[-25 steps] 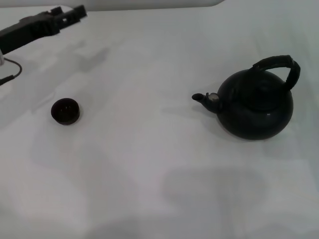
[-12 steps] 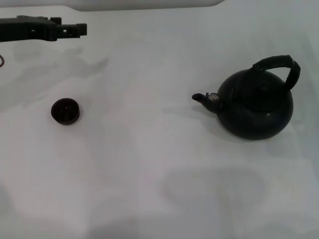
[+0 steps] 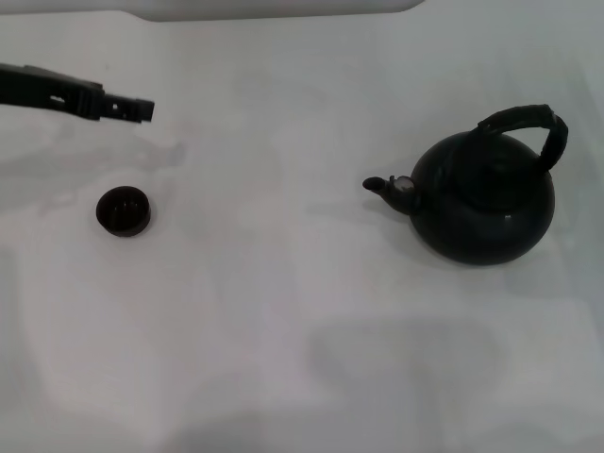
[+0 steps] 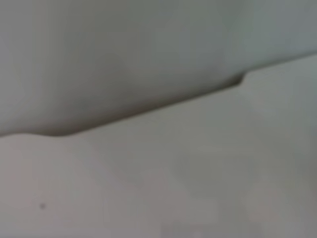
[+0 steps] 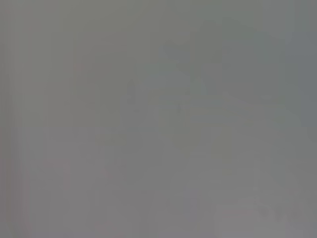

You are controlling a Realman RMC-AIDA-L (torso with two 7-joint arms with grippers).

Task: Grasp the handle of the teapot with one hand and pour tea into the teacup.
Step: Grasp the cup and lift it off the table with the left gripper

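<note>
The glossy black teapot (image 3: 486, 203) stands upright on the white table at the right in the head view, its short spout (image 3: 382, 187) pointing left. Its ribbed black handle (image 3: 527, 125) arches over the top, free of any gripper. The small black teacup (image 3: 124, 210) sits at the left, well apart from the teapot. My left gripper (image 3: 132, 109) reaches in from the left edge, hovering above and behind the teacup. The right gripper is out of view. Neither wrist view shows the teapot or the teacup.
The white table (image 3: 283, 311) spreads between the teacup and the teapot and toward the near edge. The table's far edge (image 4: 148, 111) meets a pale wall in the left wrist view. The right wrist view shows only a blank grey surface.
My left gripper has swung down and toward the teacup, from the far left corner to just above and behind it. The teapot and teacup have not moved.
</note>
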